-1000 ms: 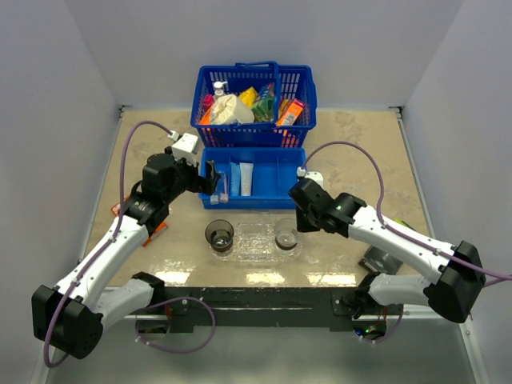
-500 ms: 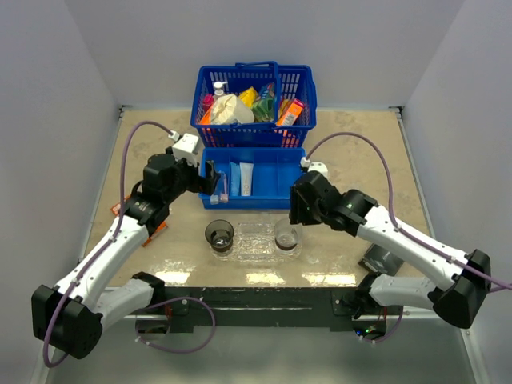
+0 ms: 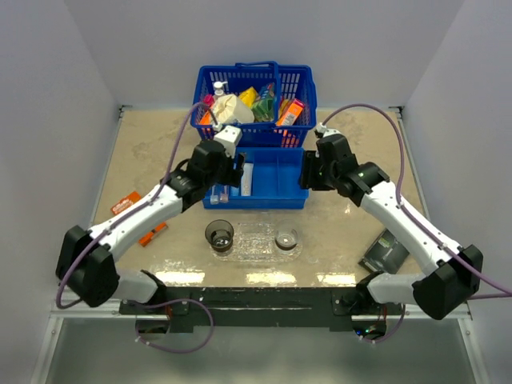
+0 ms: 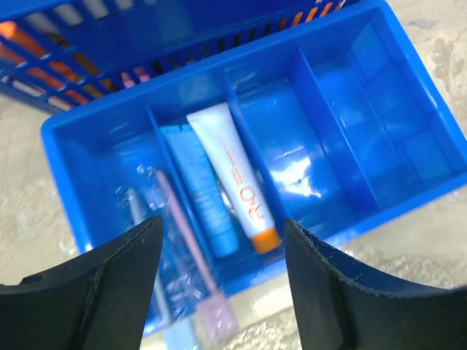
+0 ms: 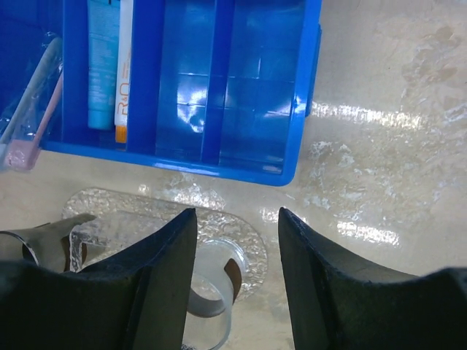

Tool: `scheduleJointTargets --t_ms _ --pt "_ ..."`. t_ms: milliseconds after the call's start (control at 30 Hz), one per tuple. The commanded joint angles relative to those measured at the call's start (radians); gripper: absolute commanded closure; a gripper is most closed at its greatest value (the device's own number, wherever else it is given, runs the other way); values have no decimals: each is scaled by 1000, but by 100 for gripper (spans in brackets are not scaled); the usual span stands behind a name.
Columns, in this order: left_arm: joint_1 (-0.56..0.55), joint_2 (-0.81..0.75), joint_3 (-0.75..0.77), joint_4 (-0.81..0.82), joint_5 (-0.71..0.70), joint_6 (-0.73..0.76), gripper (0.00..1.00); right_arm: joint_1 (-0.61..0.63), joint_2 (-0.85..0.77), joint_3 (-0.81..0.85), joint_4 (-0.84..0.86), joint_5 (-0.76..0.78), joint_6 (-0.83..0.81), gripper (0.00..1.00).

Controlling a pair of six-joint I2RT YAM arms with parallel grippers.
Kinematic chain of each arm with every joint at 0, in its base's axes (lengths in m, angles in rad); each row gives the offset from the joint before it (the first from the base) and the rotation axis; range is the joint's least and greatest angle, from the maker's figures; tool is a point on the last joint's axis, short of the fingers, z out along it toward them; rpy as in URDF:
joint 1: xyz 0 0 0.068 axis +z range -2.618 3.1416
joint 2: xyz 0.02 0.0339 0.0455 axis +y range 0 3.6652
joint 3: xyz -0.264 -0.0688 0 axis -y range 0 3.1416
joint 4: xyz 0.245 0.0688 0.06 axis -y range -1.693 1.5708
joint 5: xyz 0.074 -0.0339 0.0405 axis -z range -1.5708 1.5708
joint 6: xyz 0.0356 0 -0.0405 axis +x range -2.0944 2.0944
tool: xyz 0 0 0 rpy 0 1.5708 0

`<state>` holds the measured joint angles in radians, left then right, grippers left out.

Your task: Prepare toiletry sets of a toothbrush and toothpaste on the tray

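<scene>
Pale walls close in a beige, marbled tabletop (image 3: 160, 144). Near its left edge we see a flat orange packet (image 3: 128, 204). Next comes the left gripper (image 4: 221, 230), hanging over the left end of a blue rectangular divided bin (image 3: 276, 172). Its fingers stand apart with nothing between them.

Below it, in the bin's leftmost compartment, two thin clear-wrapped toothbrushes (image 4: 188, 251) lie side by side, one with a pink end. In the next compartment rest the toothpaste tubes: a pale-blue one (image 4: 198, 186) touching a white one with an orange cap (image 4: 232, 179). Behind the bin stands a blue handled basket (image 3: 310, 96) filled with mixed goods.

In front of the bin lies the flat oval tray (image 3: 254, 240) of clear bumpy plastic. It carries a smoky clear cup (image 3: 219, 234) at its left end and a second cup (image 3: 286, 238) at its right end. Every brush and tube we can see is in the bin.

The right gripper (image 5: 235, 215) hovers by the bin's right end, fingers parted and holding nothing. Farther right lies a dark flat packet (image 3: 384, 252).
</scene>
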<state>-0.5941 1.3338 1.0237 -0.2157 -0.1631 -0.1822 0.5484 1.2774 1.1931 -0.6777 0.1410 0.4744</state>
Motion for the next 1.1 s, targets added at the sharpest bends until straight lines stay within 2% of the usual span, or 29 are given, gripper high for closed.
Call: scheduleJointTargets --t_ms 0,167,300,467,533,800,1067 --pt "-19 169 143 -56 -93 -85 30 -50 3 80 49 -98 -98 49" --pt "-18 338 256 -111 -147 -152 46 -77 20 108 52 -138 -141 49" --pt "-15 407 299 -111 -168 -194 50 -96 23 103 59 -185 -169 49" --pt "-4 507 352 -114 -127 -240 51 -110 17 83 66 -208 -192 49" --pt "8 533 351 -91 -61 -258 52 -113 11 74 66 -207 -201 49" --pt "37 585 317 -31 36 -276 57 -122 -18 34 76 -222 -209 49" --pt "36 633 303 -36 30 -269 58 -125 -32 14 95 -239 -194 49"
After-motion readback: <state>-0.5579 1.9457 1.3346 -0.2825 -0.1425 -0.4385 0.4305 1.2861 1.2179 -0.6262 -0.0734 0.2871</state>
